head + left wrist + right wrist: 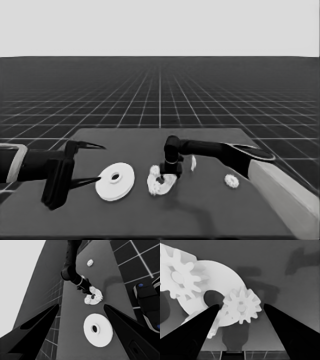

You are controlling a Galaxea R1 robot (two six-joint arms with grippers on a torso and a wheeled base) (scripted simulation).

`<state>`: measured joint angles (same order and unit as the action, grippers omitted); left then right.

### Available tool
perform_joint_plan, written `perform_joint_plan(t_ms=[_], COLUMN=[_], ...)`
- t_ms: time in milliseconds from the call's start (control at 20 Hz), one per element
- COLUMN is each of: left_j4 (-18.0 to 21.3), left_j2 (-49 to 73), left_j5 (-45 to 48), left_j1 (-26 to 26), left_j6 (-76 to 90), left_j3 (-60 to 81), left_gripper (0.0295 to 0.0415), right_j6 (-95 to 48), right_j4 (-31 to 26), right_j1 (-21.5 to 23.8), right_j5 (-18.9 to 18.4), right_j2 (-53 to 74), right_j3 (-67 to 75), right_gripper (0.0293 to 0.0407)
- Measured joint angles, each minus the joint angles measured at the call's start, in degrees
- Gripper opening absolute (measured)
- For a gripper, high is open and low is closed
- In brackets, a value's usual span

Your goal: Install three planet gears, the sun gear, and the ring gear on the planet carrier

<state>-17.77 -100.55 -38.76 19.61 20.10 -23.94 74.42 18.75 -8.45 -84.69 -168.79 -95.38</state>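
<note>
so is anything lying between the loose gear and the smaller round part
Nothing visible. The loose gear lies alone toward the table's right end, with bare table between it and the smaller round part, where the right gripper is.

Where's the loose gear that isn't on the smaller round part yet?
In the head view, the loose gear lies alone on the table's right side, beside the right arm, right of the thin white piece.

Table: I see it matt, dark, smooth.
Larger round part: matt white, smooth, plastic-looking.
Gears: same matt white to me.
Right gripper fingers: matt black.
</note>
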Motion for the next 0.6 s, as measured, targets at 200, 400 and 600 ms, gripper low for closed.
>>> perform_joint_plan(t_ms=[200,400,600], left_j4=[0.0,0.0,0.0], left_j2=[0.0,0.0,0.0], left_j5=[0.0,0.0,0.0], left_j1=[0.0,0.0,0.0], left_j6=[0.0,0.0,0.0], left_j3=[0.0,0.0,0.0], left_gripper=[0.0385,0.0385,0.0385], right_j6=[0.0,3.3,3.5], right_j4=[0.0,-7.2,-8.2], right_j1=[0.0,7.8,8.8], right_j5=[0.0,-2.9,-3.1], right_j2=[0.0,1.5,1.6], right_j3=[0.0,5.6,5.8], right_gripper=[0.0385,0.0385,0.0385])
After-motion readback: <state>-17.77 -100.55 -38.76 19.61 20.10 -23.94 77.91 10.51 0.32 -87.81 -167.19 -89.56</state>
